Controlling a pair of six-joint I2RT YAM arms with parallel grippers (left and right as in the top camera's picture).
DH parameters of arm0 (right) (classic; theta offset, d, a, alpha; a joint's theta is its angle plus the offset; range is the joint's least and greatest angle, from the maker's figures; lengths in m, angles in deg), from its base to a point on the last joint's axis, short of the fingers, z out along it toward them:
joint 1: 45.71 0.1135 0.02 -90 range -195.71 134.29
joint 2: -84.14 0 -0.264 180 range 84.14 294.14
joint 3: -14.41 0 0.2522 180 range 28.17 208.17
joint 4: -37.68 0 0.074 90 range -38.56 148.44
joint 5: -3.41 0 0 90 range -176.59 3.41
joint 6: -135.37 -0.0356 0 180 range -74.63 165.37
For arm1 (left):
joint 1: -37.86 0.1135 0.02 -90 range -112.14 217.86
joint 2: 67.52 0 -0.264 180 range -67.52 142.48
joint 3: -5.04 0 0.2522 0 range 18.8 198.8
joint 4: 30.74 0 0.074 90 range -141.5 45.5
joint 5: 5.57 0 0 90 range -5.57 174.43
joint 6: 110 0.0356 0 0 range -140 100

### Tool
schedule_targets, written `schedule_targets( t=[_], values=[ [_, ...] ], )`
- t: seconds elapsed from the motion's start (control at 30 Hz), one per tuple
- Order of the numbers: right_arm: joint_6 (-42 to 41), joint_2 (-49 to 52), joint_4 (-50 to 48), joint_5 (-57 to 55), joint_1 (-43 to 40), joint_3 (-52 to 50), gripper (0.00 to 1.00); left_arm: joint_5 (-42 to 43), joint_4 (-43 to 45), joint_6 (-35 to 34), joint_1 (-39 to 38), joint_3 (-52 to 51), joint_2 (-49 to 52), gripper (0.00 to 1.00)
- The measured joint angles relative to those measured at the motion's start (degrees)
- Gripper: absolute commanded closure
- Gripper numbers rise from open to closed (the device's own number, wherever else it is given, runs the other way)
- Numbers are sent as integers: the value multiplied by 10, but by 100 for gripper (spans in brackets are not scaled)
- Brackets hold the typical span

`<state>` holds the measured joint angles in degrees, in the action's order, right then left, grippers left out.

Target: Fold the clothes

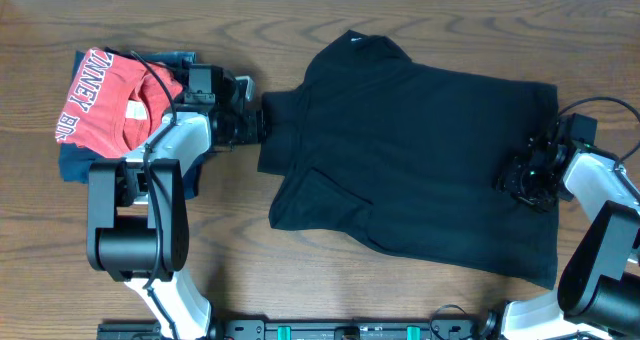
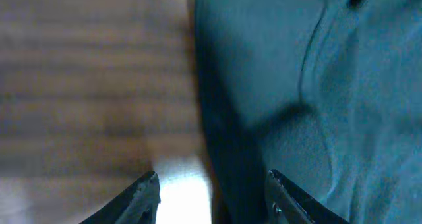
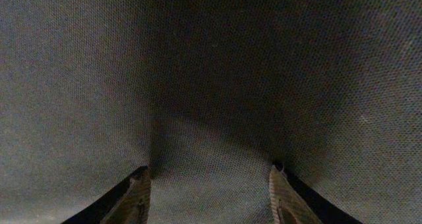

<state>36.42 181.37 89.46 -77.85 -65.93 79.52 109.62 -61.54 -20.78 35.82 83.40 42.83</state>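
Note:
The clothes, one large black shirt (image 1: 420, 150), lie spread over the middle and right of the table, collar towards the left. My left gripper (image 1: 255, 122) is at the shirt's left edge. In the left wrist view that gripper (image 2: 212, 181) is open, and the dark fabric edge (image 2: 343, 85) runs between its fingers without being pinched. My right gripper (image 1: 522, 175) sits low over the shirt's right part. In the right wrist view it (image 3: 208, 174) stands open, with black fabric (image 3: 211, 66) filling the whole picture and a soft crease between the fingers.
A red shirt with white lettering (image 1: 105, 100) lies on a navy garment (image 1: 75, 165) at the left, just behind the left arm. Bare wooden table (image 1: 240, 270) shows in front of the black shirt and along the back.

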Motion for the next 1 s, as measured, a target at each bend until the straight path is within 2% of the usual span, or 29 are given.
schedule_targets(
  t=[0.4,0.63,0.7,0.73,0.77,0.8,1.0],
  values=[
    [-2,0,0,0,0,0,44,8,3,6,-7,-4,0,46],
    [-3,0,0,0,0,0,43,78,2,24,-8,-5,0,47],
    [-3,0,0,0,0,0,44,81,-12,26,-8,-5,0,60],
    [-3,0,0,0,0,0,44,78,-20,25,-8,-5,0,70],
    [-3,0,0,0,0,0,44,73,-27,26,-8,-6,0,86],
    [-3,0,0,0,0,0,44,65,-36,31,-8,-6,0,94],
    [-3,0,0,0,0,0,44,23,-52,37,-6,-7,0,94]
  ],
)
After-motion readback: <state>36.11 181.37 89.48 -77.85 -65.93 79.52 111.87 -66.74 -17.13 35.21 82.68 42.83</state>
